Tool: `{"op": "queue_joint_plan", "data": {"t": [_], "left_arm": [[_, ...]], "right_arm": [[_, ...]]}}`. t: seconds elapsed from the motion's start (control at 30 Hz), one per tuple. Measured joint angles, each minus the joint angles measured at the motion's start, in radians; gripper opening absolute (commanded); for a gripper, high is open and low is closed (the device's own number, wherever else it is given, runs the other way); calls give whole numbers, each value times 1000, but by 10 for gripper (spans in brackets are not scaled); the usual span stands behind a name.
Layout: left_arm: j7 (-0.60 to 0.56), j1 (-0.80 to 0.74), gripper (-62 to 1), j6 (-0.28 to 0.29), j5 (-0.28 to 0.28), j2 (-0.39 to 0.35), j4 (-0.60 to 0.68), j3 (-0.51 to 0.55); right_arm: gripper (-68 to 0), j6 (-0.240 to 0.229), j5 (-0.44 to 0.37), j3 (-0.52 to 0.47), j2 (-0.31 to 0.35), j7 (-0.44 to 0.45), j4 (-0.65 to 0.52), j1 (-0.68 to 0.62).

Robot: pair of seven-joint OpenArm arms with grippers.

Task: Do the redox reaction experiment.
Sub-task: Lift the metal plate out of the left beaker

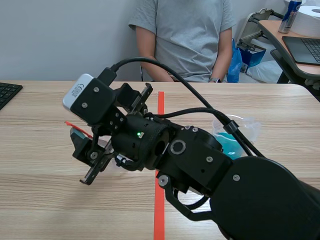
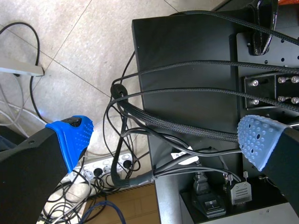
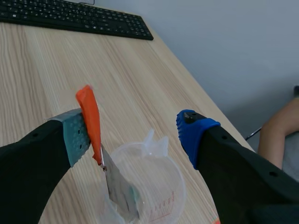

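Closing the right tool around the orange-handled blade in the clear cup, we are holding the left tool spread; the blue liquid on the right is probably waiting next.

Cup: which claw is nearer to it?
Right. The right claw hangs just above the cup; the left claw points at floor cables, away from it.

You have: one pale wood bench; one plain grey wall behind; one side desk (far right); tiled floor.
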State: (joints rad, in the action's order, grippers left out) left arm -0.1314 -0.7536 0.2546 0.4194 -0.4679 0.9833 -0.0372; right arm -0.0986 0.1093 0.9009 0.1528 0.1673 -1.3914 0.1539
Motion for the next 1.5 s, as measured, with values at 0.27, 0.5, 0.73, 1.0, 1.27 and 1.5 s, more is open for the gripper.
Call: {"op": "queue_joint_plan", "data": {"t": [0.27, 0.5, 0.73, 1.0, 1.27, 1.5], "left_arm": [[0, 0, 14, 0, 0, 0, 0, 0], [0, 0, 14, 4, 0, 0, 0, 0], [0, 0, 14, 27, 0, 0, 0, 0], [1, 0, -173, 27, 0, 0, 0, 0], [7, 0, -381, 14, 0, 0, 0, 0], [36, 0, -521, 14, 0, 0, 0, 0]], "right_arm": [[-500, 2, 1, 0, 0, 16, 0, 0], [-607, 2, 3, 0, 0, 16, 0, 0], [-662, 2, 3, 0, 0, 14, 0, 0], [-662, -14, -2, 0, 11, -97, -126, -5], [-662, -33, -31, 0, 11, -258, -290, -5], [-662, -83, -116, -50, 11, -378, -415, -5]]}}
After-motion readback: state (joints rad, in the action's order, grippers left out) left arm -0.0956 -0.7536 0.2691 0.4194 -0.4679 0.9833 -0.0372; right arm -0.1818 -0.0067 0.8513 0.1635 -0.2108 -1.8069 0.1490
